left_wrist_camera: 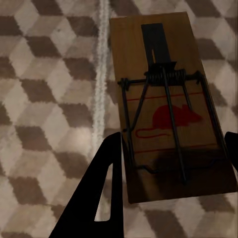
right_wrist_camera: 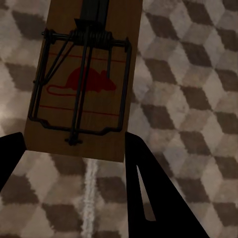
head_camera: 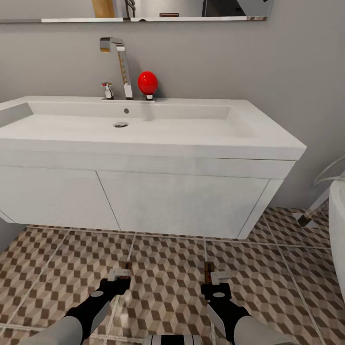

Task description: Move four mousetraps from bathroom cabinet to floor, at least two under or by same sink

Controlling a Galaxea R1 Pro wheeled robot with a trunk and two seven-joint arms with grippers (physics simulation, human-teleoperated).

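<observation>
In the head view the left gripper hangs low over the bathroom floor, in front of the left door of the white vanity; a thin brown mousetrap sticks out edge-on past its fingertips; in the left wrist view that mousetrap sits between the two dark fingers, its wooden base with the red mouse print and wire spring facing the camera, the cube-patterned tiles and a pale grout line behind it; the left gripper is closed on the trap's near end.

Above and behind, the bathroom sink spans the wall, a wide white basin with a tall chrome tap and a round red object just beside the tap.

Further right, the right gripper hovers over the tiles below the vanity's right door; a second mousetrap shows edge-on at its fingertips; in the right wrist view this trap lies between the dark fingers, print side up, the patterned floor beyond; the right gripper clasps the trap's near edge.

At the far right edge a white bathtub rim shows.
</observation>
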